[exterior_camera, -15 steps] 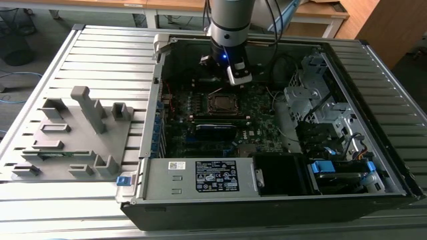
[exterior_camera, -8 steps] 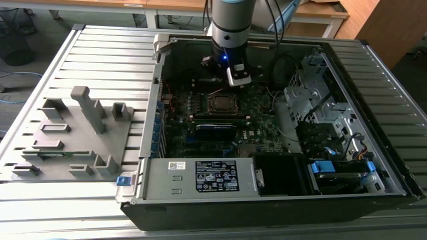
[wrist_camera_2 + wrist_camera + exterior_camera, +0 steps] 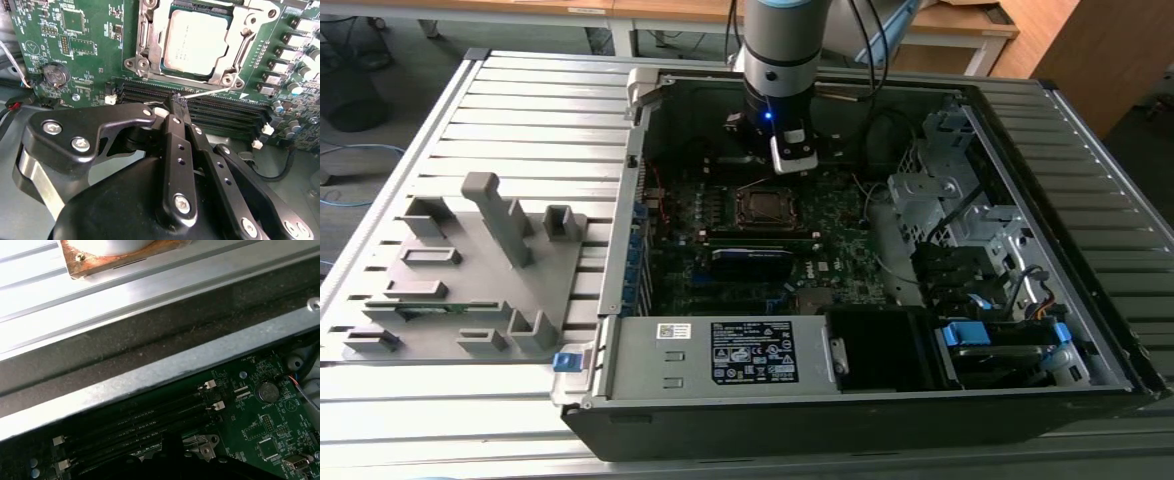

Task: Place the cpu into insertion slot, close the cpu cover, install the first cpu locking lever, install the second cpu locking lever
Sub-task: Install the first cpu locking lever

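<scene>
The gripper [image 3: 176, 100] has its fingers pressed together, and a thin locking lever [image 3: 205, 92] reaches their tips. Beyond the memory slots [image 3: 220, 112], the cpu [image 3: 197, 42] lies in the insertion slot [image 3: 765, 207], framed by the cpu cover [image 3: 150, 37] edges. Above the slot the room is open.

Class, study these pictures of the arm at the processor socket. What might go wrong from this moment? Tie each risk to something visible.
1. The tool seems to pinch only the tip of the thin locking lever; the wire may slip free and spring back.
2. The tool hangs close over the memory slots; going lower could scrape them.
3. The cpu cover lies over the cpu; a slipped lever would probably leave it unclamped.
</scene>
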Controlling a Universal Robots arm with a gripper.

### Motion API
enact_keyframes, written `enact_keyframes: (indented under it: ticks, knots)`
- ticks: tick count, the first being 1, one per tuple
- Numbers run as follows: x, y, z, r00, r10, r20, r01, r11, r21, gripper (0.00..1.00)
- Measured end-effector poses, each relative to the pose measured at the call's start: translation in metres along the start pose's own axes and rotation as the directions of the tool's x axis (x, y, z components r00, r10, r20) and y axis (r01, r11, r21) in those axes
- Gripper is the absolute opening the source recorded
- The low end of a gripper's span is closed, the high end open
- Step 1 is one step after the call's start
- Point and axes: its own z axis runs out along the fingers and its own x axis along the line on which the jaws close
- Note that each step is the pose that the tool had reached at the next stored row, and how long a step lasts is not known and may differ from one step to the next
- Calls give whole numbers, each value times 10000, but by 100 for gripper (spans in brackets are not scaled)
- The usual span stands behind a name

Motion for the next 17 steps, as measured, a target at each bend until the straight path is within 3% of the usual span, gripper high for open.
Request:
enact_keyframes:
  ticks: [6,10,17]
  knots:
    - [2,3,8,10000,2,12,-2,10000,14,11]
    - [13,26,28,10000,-9,80,8,9999,137,11]
    - [35,80,58,9999,-1,151,-3,9997,248,11]
